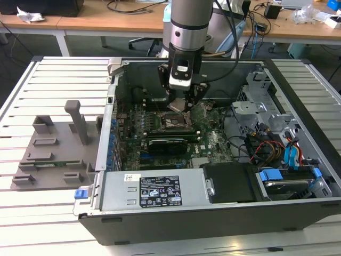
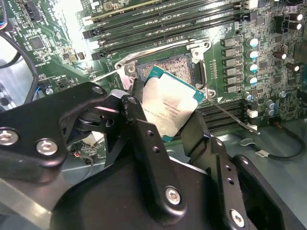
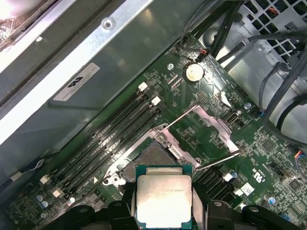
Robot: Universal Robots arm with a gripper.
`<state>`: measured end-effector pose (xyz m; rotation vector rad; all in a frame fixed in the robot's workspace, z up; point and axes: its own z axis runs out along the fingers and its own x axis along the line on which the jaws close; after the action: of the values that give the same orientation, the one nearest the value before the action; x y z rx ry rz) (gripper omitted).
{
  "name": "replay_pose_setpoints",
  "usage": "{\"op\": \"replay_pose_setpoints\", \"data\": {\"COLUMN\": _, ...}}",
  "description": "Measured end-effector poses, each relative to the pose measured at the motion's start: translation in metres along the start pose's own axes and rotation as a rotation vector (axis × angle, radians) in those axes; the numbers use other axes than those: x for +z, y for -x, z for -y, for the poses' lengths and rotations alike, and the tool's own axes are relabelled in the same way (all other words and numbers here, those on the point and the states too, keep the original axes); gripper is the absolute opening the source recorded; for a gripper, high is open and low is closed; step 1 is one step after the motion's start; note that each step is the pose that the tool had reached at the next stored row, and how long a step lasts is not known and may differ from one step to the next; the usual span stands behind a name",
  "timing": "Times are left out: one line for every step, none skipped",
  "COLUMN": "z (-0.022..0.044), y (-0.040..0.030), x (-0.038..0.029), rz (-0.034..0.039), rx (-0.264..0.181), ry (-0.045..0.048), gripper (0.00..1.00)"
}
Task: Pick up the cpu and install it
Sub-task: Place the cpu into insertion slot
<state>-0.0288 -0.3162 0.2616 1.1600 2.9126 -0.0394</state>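
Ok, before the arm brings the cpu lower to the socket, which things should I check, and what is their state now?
1. Grip: the gripper is shut on the cpu, holding it by two opposite edges: ok.
2. The load plate is swung open, off the socket: ok.
3. The lever is released and lies out beside the socket: ok.
4. Nothing foreign in the socket: the visible part is bare, the rest is hidden by the cpu: cannot tell.
5. Orientation of the cpu matches the socket: cannot tell.
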Motion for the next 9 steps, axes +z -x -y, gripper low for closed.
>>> {"op": "replay_pose_setpoints", "data": {"z": 0.0000, "y": 0.0000, "x": 0.0000, "rz": -0.0001, "rx": 0.004, "ry": 0.0000, "gripper": 0.55}}
{"op": "replay_pose_setpoints", "data": {"z": 0.0000, "y": 0.0000, "x": 0.0000, "rz": -0.0001, "rx": 0.007, "ry": -0.0001, "gripper": 0.55}}
{"op": "replay_pose_setpoints", "data": {"z": 0.0000, "y": 0.0000, "x": 0.0000, "rz": -0.0002, "rx": 0.011, "ry": -0.0002, "gripper": 0.55}}
{"op": "replay_pose_setpoints", "data": {"z": 0.0000, "y": 0.0000, "x": 0.0000, "rz": -0.0003, "rx": 0.015, "ry": -0.0002, "gripper": 0.55}}
{"op": "replay_pose_setpoints", "data": {"z": 0.0000, "y": 0.0000, "x": 0.0001, "rz": -0.0004, "rx": 0.020, "ry": -0.0003, "gripper": 0.55}}
{"op": "replay_pose_setpoints", "data": {"z": 0.0000, "y": 0.0000, "x": 0.0001, "rz": -0.0005, "rx": 0.024, "ry": -0.0003, "gripper": 0.55}}
{"op": "replay_pose_setpoints", "data": {"z": 0.0000, "y": 0.0000, "x": 0.0001, "rz": -0.0006, "rx": 0.028, "ry": -0.0004, "gripper": 0.55}}
{"op": "replay_pose_setpoints", "data": {"z": 0.0000, "y": 0.0000, "x": 0.0001, "rz": -0.0008, "rx": 0.037, "ry": -0.0005, "gripper": 0.55}}
{"op": "replay_pose_setpoints", "data": {"z": 0.0000, "y": 0.0000, "x": 0.0001, "rz": -0.0008, "rx": 0.040, "ry": -0.0006, "gripper": 0.55}}
